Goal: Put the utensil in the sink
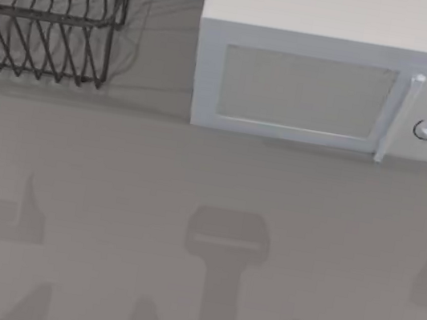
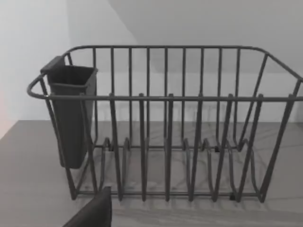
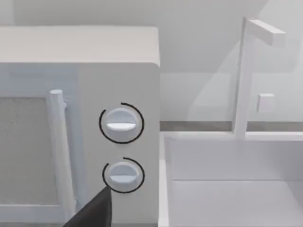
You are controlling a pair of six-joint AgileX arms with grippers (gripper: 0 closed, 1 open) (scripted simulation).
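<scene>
Sink (image 3: 227, 189) beside microwave (image 1: 325, 72), apparently empty

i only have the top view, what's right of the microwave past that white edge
Observer: A white sink, seen from the right wrist view, directly beside the microwave.
Operator: any faucet on it
Observer: Yes, a white faucet rises from the basin's far rim.
Operator: and the rack top left, anything in it
Observer: The left wrist view shows a dark utensil cup hung on one end of the dish rack.

Kitchen: microwave (image 1: 324, 80), sink (image 3: 232, 184), dish rack (image 2: 165, 127).
</scene>
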